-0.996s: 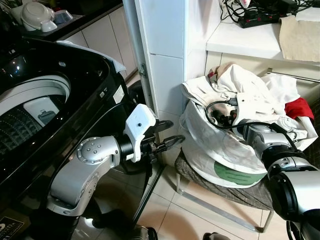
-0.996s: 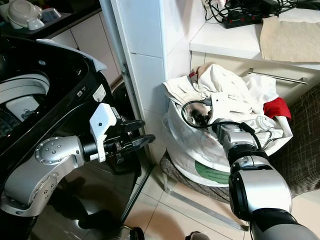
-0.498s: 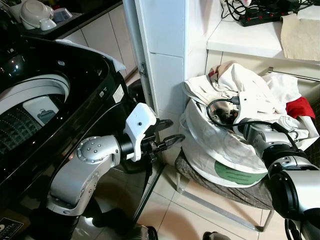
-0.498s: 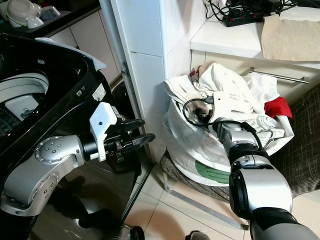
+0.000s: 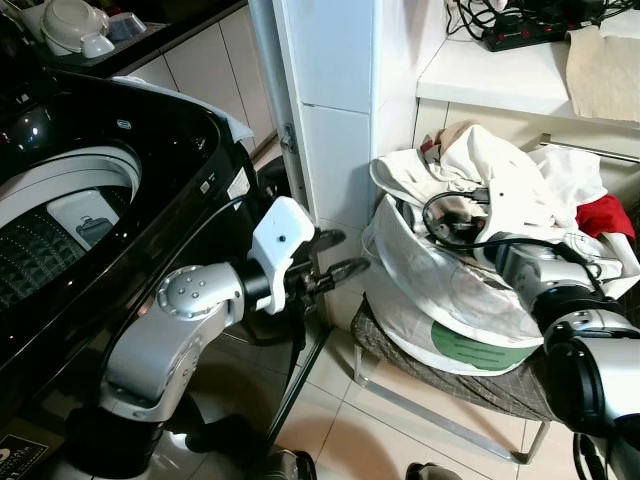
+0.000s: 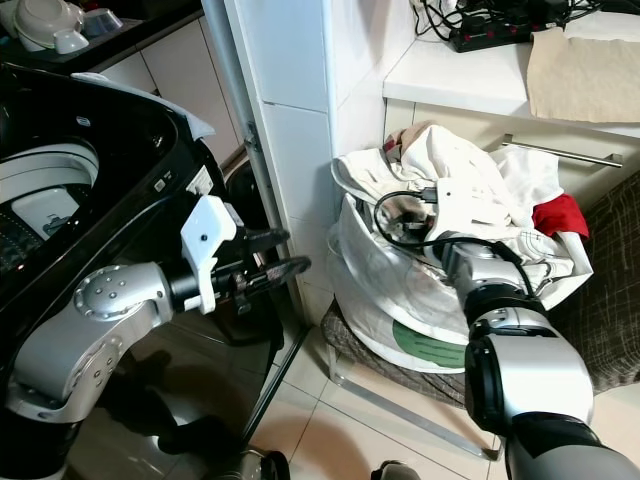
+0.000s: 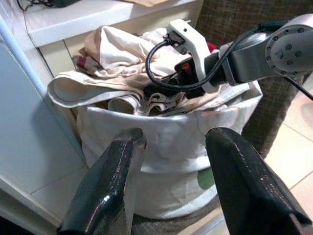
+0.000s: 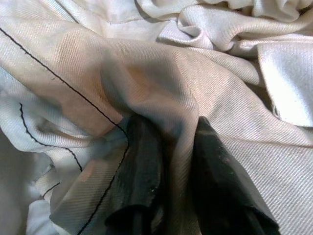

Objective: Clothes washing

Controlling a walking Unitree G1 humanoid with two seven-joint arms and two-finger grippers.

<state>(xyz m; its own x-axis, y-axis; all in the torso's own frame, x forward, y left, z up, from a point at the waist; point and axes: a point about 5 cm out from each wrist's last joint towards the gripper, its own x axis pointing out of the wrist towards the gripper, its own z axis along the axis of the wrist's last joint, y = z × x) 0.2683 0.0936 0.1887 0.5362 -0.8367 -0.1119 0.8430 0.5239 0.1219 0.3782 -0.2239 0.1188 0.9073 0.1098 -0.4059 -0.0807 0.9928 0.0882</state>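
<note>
Right arm reaches forward, forearm level, wrist buried in the top of the white laundry bag (image 5: 440,300). Right gripper (image 8: 168,171) sits in the cream clothes (image 5: 500,185); its 2 black fingers (image 8: 144,161) are pinched on a fold of cream fabric, which bunches between them. A black cable loops over its wrist mount above the pile.

Laundry bag sits on a grey-cushioned metal stool (image 5: 440,395), against the white tiled pillar (image 5: 335,110). A red garment (image 5: 603,214) lies at the pile's far right edge.

Left arm is bent at the elbow, forearm pointing right toward the bag. Left gripper (image 5: 335,268) hovers in the gap between the washing machine (image 5: 110,210) and the bag, fingers (image 7: 110,181) apart, holding nothing. Machine lid is up, drum (image 5: 45,235) exposed.

White surface (image 5: 500,75) above the bag carries a power strip (image 5: 520,35) and a beige cloth (image 5: 603,60).
</note>
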